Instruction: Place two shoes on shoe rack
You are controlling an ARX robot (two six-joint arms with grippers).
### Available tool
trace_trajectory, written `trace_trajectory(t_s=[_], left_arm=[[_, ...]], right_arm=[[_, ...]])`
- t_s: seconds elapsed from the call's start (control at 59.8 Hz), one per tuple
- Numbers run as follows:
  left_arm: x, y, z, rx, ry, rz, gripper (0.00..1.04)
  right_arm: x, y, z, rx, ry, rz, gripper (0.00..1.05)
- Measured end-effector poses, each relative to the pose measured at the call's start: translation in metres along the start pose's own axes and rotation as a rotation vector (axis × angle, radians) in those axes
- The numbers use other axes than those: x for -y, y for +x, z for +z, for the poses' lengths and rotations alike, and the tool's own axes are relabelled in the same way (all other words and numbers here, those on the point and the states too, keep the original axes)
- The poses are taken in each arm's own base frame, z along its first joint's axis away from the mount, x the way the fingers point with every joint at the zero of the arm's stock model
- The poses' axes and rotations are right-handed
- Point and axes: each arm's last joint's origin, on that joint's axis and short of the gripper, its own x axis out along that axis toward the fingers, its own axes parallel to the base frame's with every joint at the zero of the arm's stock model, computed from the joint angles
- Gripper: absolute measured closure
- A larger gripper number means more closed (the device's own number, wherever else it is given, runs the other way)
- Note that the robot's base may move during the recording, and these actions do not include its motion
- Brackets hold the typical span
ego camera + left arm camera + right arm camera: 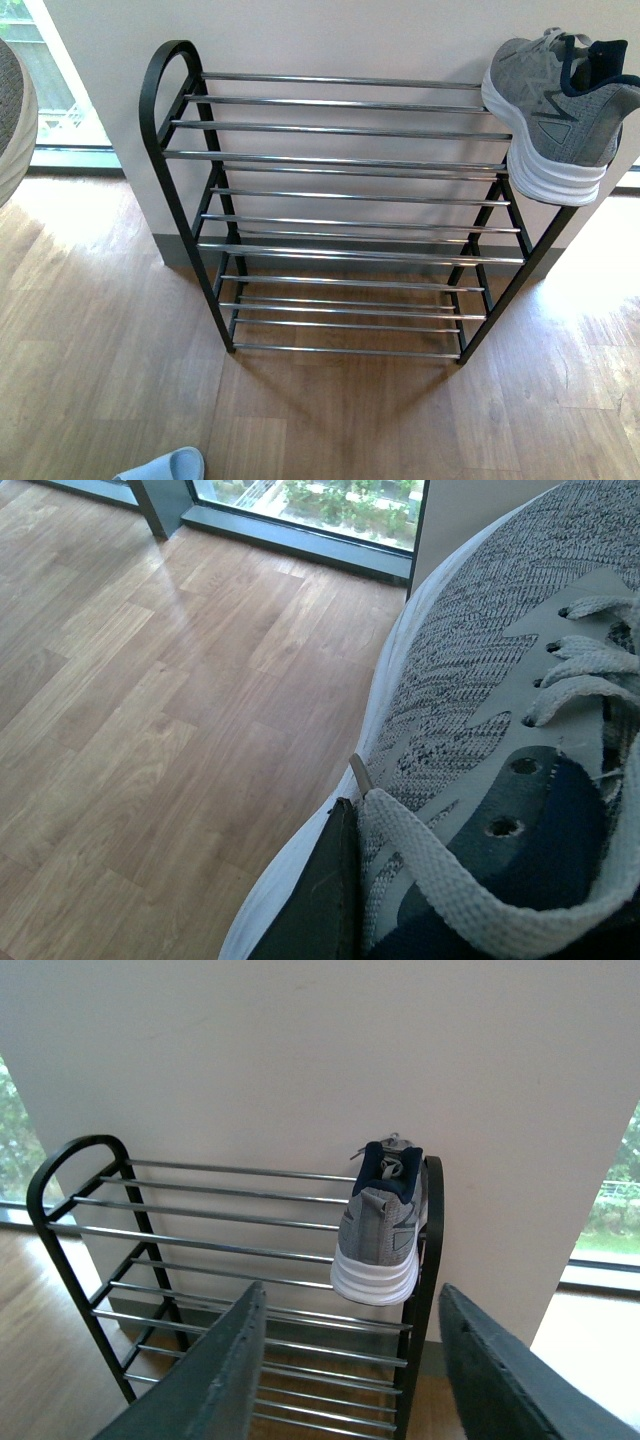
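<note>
Shoe rack (340,160) stands on a wooden floor (100,350) with its back to a pale wall (350,35); black arched frames close its two ends and thin chrome rods form the tiers. One grey sneaker (560,110) sits on the top tier at the far right end, tight against the right-hand frame. Its toe points toward the wall, and its navy-collared heel and white sole face the robot and jut out past the front rod. The rest of the top tier and the lower tiers hold no shoes.

The second sneaker (12,120) shows only as a sliver of grey knit and white sole at the left edge of the front view, up off the floor and well apart from the rack. In the left wrist view this sneaker (470,680) fills the right half, with its laces, eyelets and navy lining close to the lens. The left gripper (360,880) is pinching it at the collar: one dark finger (320,900) lies against the outside of the shoe, and the other finger is hidden.

The right gripper (352,1300) is spread wide with nothing between its fingers. In its view the rack (200,1243) and the parked sneaker (385,1230) lie ahead of it, well apart.

A pale blue slide (165,466) lies on the floor near the bottom edge of the front view, in front of the rack and apart from it
</note>
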Motion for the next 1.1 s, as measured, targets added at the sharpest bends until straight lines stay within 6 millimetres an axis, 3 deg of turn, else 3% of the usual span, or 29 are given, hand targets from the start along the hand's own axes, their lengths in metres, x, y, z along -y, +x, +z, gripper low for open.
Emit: trace_trajectory(t_s=[0.234,1.104], left_arm=[[-0.0003,0.0001,0.0,0.003,0.0,0.007,1.03],[0.0001,0.0002,0.0,0.003,-0.006,-0.013,1.03]], right_arm=[[-0.0001,0.0,0.0,0.0,0.0,0.003,0.08],[-0.0001,-0.0001,0.0,0.001,0.0,-0.002,0.09]])
